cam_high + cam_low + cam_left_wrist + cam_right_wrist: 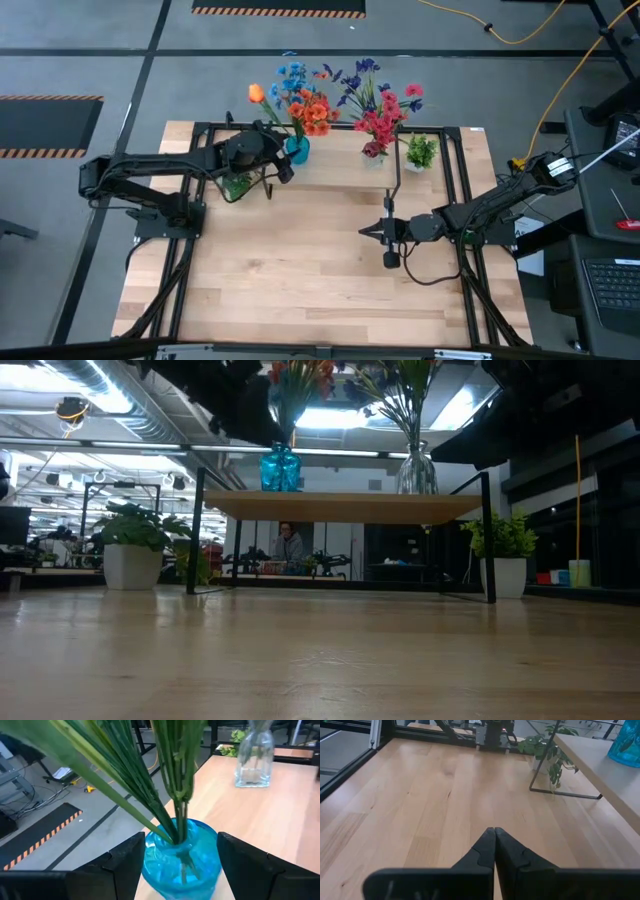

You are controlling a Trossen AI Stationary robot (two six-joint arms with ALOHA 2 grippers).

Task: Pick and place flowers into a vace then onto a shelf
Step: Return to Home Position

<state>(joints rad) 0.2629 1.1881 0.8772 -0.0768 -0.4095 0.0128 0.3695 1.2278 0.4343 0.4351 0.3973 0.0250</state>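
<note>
Now a blue glass vase [280, 468] of colourful long-stemmed flowers [312, 110] stands on the low light-wood shelf [340, 507]. The left pincer [182, 870] is spread around it, and the right pincer [493, 837] is pressed together above the table [300, 270]. Likely step: homing, so withdraw gently.

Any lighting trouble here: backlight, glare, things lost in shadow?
Low view: bright ceiling lights behind leave the flowers dim above the blue glass vase and clear glass vase on the light-wood shelf. High view: even light. Left wrist view: the open left gripper flanking the blue glass vase is evenly lit. Right wrist view: shut right gripper, evenly lit.
</note>
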